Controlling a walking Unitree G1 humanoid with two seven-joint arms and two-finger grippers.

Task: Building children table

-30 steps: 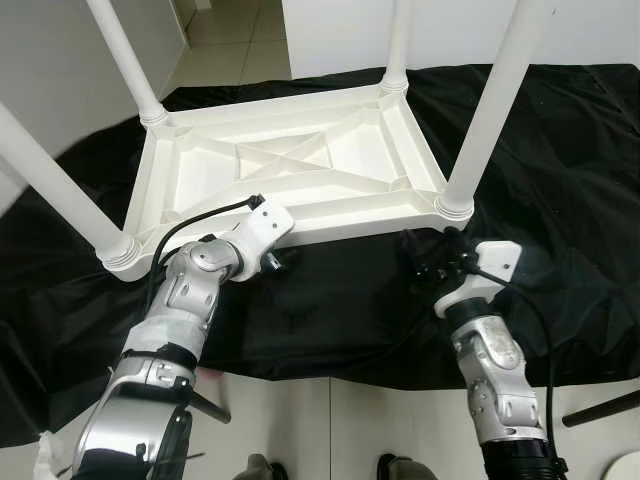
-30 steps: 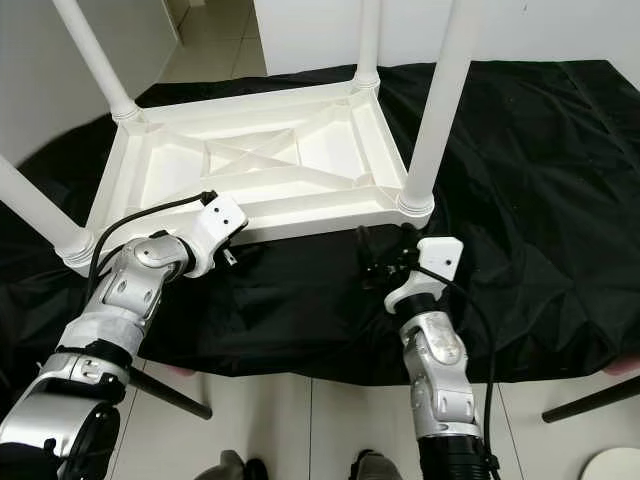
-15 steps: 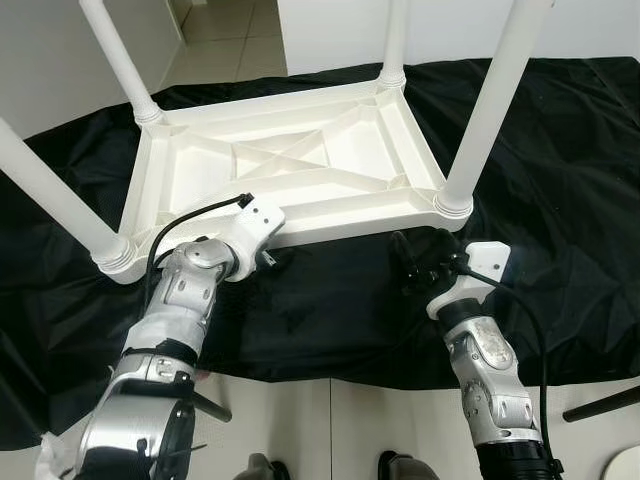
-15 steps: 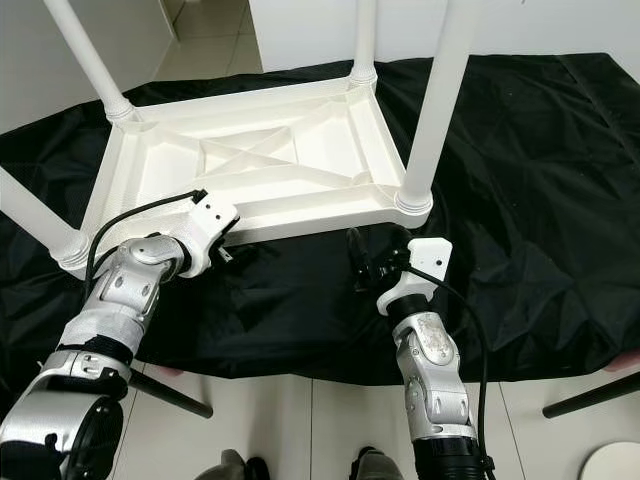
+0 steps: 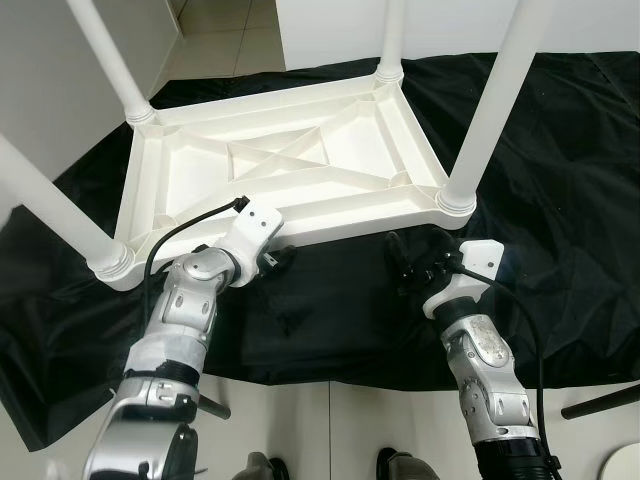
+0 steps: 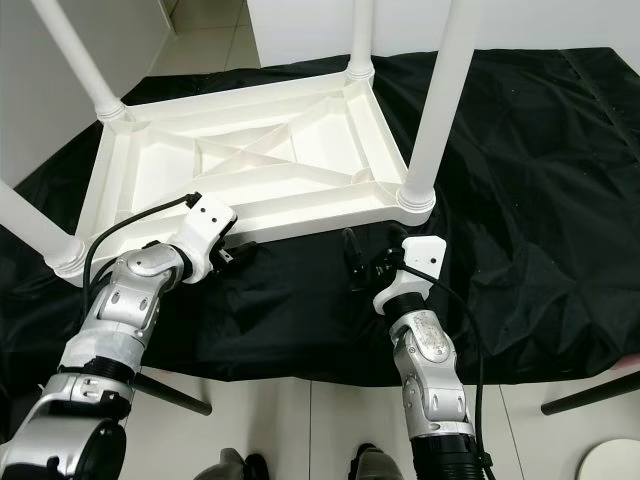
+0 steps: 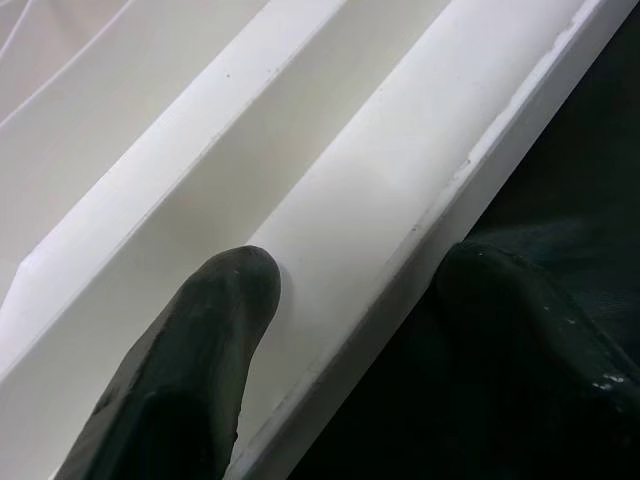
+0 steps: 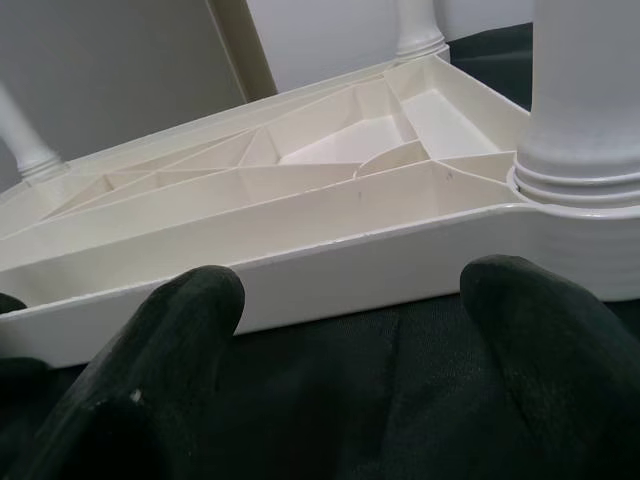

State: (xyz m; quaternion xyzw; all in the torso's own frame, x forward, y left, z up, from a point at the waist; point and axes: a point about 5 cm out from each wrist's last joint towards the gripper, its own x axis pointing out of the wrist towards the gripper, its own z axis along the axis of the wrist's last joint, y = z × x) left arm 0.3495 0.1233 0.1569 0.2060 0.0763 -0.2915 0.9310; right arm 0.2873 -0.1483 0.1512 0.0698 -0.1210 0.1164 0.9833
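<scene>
A: On the black sheet (image 5: 560, 150), where was the table (image 5: 290, 165)?
B: Upside down, legs up, just beyond both grippers.

A: Left wrist view?
B: The left gripper (image 7: 350, 300) straddled the near rim, not clamped.

A: Right wrist?
B: The right gripper (image 8: 350, 300) gaped empty, rim ahead.

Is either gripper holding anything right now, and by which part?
The left gripper straddles the near edge of the upturned white table. The right gripper holds nothing, open short of that edge.

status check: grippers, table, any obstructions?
Left gripper straddling near rim of upturned white table. Right gripper open, short of the rim. All four legs on. Nothing between right gripper and rim.
</scene>
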